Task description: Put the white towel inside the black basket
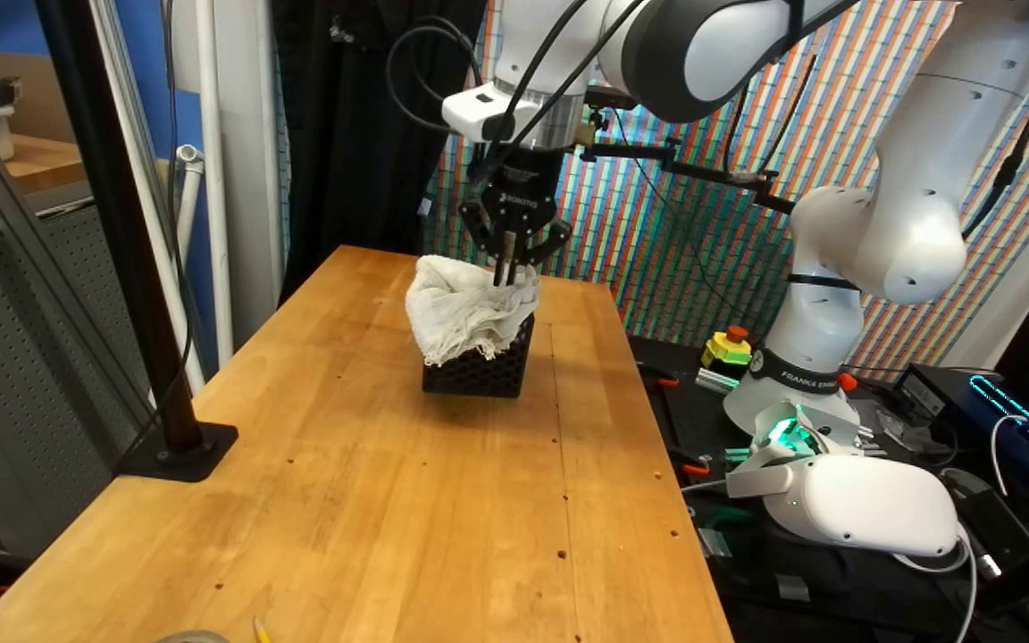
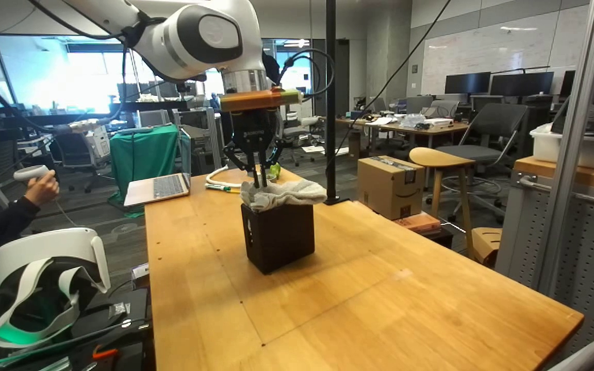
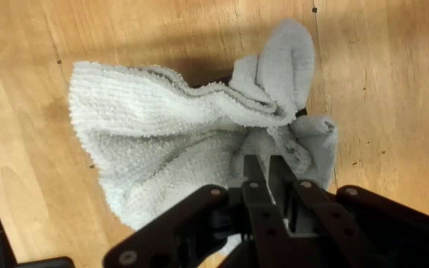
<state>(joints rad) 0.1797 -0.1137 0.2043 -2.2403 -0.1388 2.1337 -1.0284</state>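
The black basket [image 1: 479, 375] stands upright on the wooden table, its solid-looking dark side [image 2: 281, 242] facing the camera in an exterior view. Draped across its top is the white towel [image 1: 447, 308], bunched, sagging toward the middle and hanging over the rim. In the wrist view the towel [image 3: 155, 108] covers nearly all of the basket, and only dark slivers of rim show. Above the towel my gripper [image 3: 264, 156] points down, jaws almost together, a narrow slit between them. Its tips [image 2: 263, 184] reach the cloth's sunken part; no fold is visibly pinched. The basket's inside is hidden.
A black pole with a flat base [image 1: 179, 451] stands at the table's edge. A laptop [image 2: 168, 186], white tubing [image 2: 219, 178] and a small green item [image 2: 275, 170] lie toward one table end. A white headset [image 1: 872, 505] rests beside the robot base.
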